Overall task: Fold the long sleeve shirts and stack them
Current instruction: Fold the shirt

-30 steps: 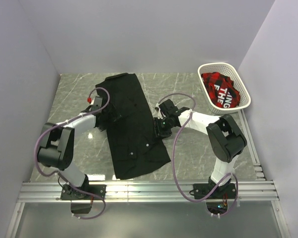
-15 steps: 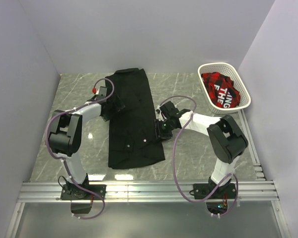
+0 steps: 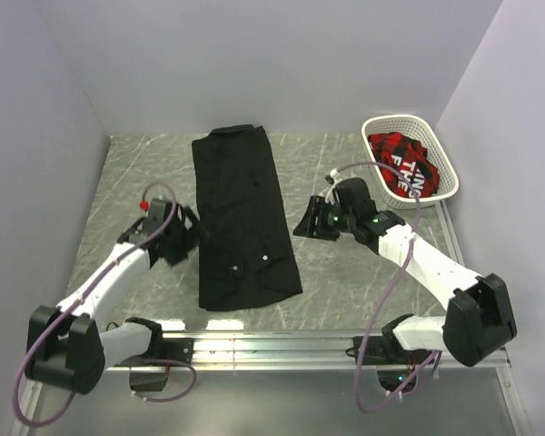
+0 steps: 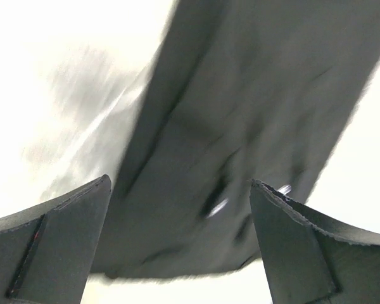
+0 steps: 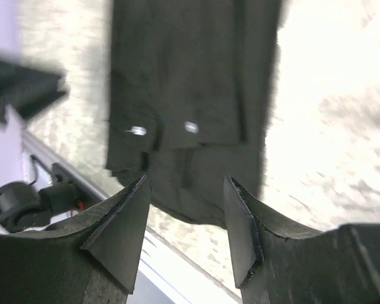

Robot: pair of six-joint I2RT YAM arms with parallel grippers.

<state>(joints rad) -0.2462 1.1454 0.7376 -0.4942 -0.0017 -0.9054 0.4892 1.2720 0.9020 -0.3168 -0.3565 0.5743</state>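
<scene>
One long sleeve shirt, black with small white buttons, lies flat on the marble table as a long narrow folded strip running from the back toward the front. My left gripper hovers just left of the strip, open and empty. The left wrist view shows the shirt ahead, beyond the spread fingers. To the right of the strip my right gripper is off the cloth, jaws apart with nothing between them. Its wrist view shows the shirt's lower end with two buttons.
A white basket stands at the back right with a red and black plaid garment in it. A metal rail runs along the table's near edge. Walls close in the left, back and right sides.
Both grippers have let go and drawn away from the shirt, left to the left, right to the right. The shirt now lies as a straighter strip. The right jaws have widened.
</scene>
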